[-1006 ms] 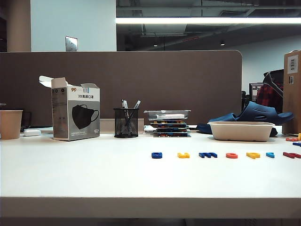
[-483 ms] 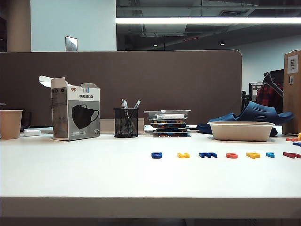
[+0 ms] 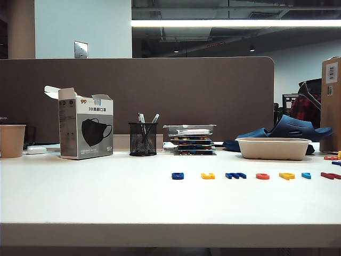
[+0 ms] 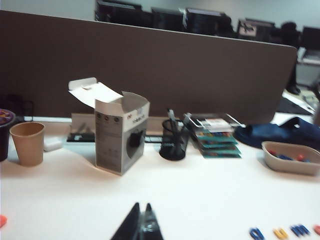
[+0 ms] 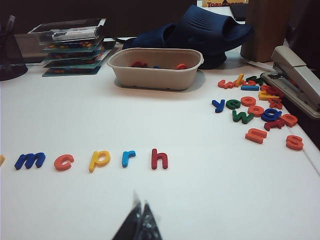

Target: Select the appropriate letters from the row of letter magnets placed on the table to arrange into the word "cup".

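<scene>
Waiting untouched on the white counter (image 3: 106,197), the red-orange "c" (image 5: 64,161), yellow "u" (image 3: 208,175) and yellow "p" (image 5: 99,160) lie in their row; left claw (image 4: 142,227) and right claw (image 5: 139,222), pinched shut and empty, hover nearby; picking "c" likely comes first.

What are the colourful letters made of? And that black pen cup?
The letters, like the red-orange c and yellow p, look like smooth moulded plastic: solid bright colours, thick rounded edges. The pen cup looks like black metal mesh, since you can see the pens through its fine grid, though it might be plastic.
</scene>
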Controlling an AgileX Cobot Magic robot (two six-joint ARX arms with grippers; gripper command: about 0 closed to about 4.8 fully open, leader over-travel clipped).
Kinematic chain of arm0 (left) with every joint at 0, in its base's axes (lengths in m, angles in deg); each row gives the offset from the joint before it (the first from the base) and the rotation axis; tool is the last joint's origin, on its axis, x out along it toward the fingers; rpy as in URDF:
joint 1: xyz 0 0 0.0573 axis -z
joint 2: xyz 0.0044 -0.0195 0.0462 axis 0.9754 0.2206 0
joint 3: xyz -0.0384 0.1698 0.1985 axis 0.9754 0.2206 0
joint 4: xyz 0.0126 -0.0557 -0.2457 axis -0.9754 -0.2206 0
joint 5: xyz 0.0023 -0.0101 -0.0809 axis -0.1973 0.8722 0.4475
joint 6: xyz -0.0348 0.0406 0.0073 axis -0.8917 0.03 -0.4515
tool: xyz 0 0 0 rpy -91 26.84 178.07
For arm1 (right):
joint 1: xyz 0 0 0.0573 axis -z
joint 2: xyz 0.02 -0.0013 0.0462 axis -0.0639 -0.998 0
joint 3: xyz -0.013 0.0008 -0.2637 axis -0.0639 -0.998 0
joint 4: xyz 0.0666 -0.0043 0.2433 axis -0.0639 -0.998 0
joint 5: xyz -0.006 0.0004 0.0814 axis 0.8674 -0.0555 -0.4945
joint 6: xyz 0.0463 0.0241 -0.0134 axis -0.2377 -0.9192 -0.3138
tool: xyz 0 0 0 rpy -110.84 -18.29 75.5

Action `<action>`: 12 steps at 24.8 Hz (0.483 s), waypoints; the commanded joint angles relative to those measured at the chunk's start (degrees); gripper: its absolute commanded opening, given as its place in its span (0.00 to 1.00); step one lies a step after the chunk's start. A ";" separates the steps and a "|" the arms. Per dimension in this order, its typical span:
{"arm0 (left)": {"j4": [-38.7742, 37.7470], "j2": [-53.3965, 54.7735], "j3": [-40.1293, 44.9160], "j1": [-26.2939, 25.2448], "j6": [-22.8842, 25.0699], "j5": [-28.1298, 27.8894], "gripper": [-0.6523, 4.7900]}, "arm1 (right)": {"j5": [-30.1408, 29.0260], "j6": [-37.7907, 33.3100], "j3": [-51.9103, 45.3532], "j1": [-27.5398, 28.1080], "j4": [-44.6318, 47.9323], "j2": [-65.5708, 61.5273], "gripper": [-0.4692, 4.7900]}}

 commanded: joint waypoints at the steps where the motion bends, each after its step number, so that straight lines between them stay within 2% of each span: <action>1: -8.79 3.63 -8.07 0.00 0.02 2.47 0.11 | 0.07 -0.13 -0.44 0.02 1.14 0.63 0.09; 3: -13.59 7.45 -14.95 0.00 0.02 3.50 0.11 | 0.09 -0.13 -0.44 0.02 1.16 0.63 0.09; 5: -21.03 14.47 -26.05 0.00 -0.02 4.20 0.11 | 0.09 -0.13 -0.44 0.02 1.66 0.63 0.09; 12: -39.93 30.91 -50.45 -0.02 -2.19 6.08 0.11 | 0.11 -0.13 -0.44 0.04 2.51 0.63 0.09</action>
